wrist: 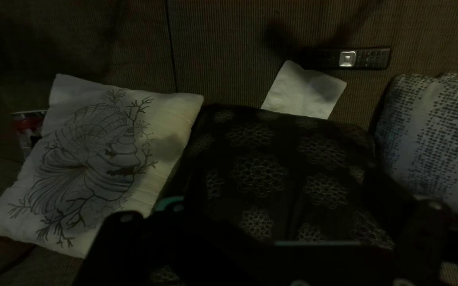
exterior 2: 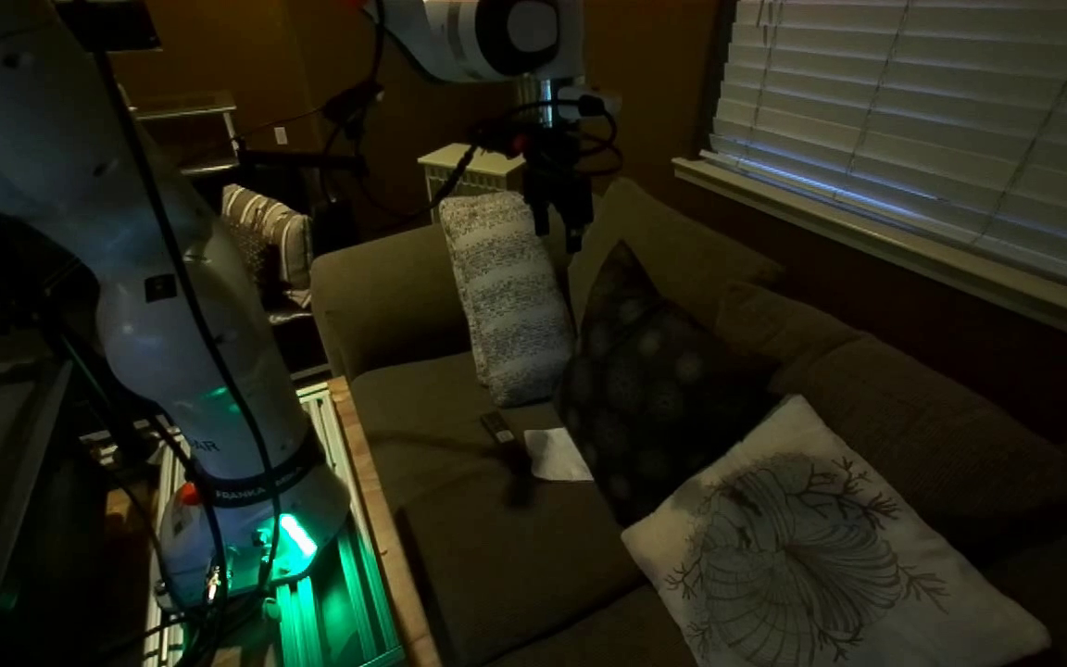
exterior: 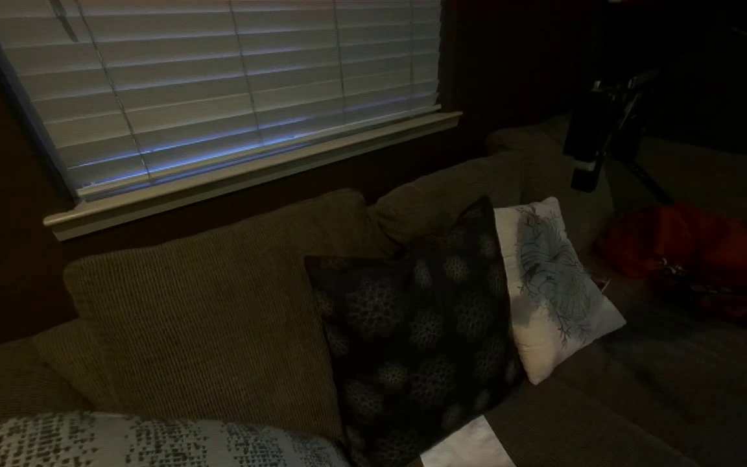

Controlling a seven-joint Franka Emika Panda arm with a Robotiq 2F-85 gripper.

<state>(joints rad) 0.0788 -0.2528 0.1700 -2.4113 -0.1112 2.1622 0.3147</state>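
- In an exterior view, the camera looks down past the robot base (exterior 2: 242,491) toward the gripper (exterior 2: 558,239), well apart from it; the sofa (exterior 2: 515,556) spreads below the gripper.
- In an exterior view, the camera faces the window blinds (exterior: 185,84) obliquely, its frame tilted; they lie left of the gripper, and the patterned pillow (exterior: 153,447), lower than the gripper, is near the lens.
- In the wrist view, the camera looks down from just beside the gripper, near the dark pillow (wrist: 259,174) beyond it.
- Both exterior views share the window blinds; all three views share the dark pillow and the seashell pillow (wrist: 90,159).
- The remote (exterior 2: 497,428), below the gripper in an exterior view, also shows in the wrist view.
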